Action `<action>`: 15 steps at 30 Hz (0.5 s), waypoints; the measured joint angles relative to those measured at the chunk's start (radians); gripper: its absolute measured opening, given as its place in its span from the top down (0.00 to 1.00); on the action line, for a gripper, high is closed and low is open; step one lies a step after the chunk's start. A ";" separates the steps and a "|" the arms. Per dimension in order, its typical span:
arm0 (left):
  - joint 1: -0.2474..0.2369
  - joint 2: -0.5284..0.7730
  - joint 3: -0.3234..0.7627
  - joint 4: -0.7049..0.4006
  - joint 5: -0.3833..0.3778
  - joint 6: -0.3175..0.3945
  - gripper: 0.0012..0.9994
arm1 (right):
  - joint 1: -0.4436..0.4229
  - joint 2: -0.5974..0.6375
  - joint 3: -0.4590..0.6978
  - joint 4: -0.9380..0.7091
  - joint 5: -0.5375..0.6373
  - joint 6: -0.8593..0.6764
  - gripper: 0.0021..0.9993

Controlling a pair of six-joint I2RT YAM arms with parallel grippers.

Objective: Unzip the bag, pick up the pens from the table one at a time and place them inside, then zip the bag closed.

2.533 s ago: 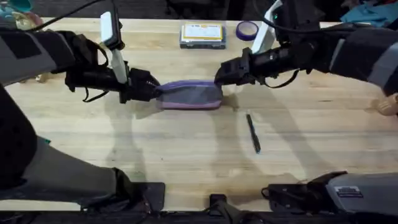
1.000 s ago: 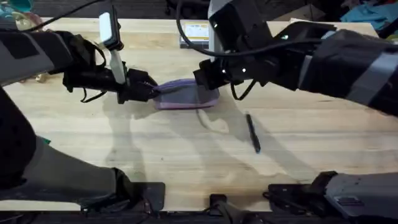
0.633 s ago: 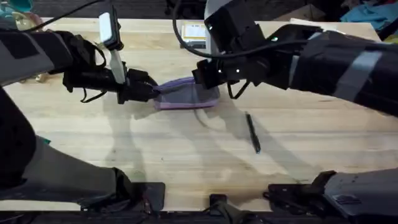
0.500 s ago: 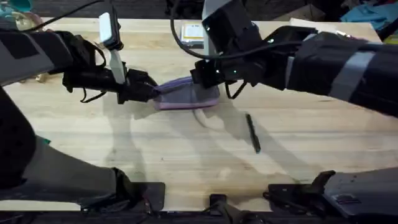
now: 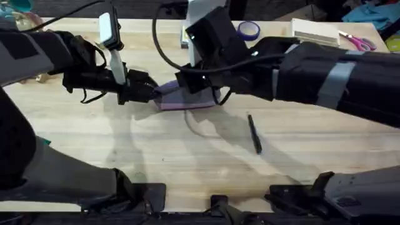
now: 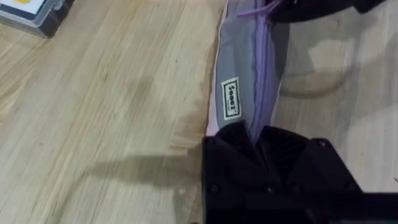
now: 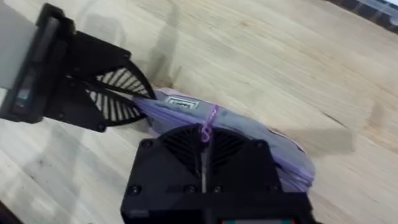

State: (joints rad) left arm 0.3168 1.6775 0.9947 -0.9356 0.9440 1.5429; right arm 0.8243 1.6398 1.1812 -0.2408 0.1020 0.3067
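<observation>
I saw the bag (image 5: 187,99) lying mid-table (image 5: 187,156), grey with lilac edging, a small white label near one end. My left gripper (image 6: 256,134) pinched that end; my right gripper (image 7: 204,144) was closed on the lilac zipper pull (image 7: 209,118). The pen (image 5: 254,134) lay apart.

A pale plank table (image 5: 156,150) is seen from above, marked by soft shadows. Along its far edge, at 12 o'clock a purple tape roll (image 5: 249,29) is set, and toward 2 o'clock a flat box (image 5: 314,30) and pink scissors (image 5: 356,42).
</observation>
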 joint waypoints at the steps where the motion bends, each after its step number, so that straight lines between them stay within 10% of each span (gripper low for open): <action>1: 0.000 0.000 0.000 0.000 0.001 0.000 0.96 | 0.005 0.002 0.000 0.004 0.000 0.004 0.97; 15: 0.009 0.000 0.000 -0.003 0.000 0.000 0.96 | 0.093 0.065 0.000 0.172 0.036 0.086 0.97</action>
State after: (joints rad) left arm 0.3258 1.6775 0.9947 -0.9386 0.9437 1.5429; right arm 0.9169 1.7048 1.1812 -0.0690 0.1379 0.3923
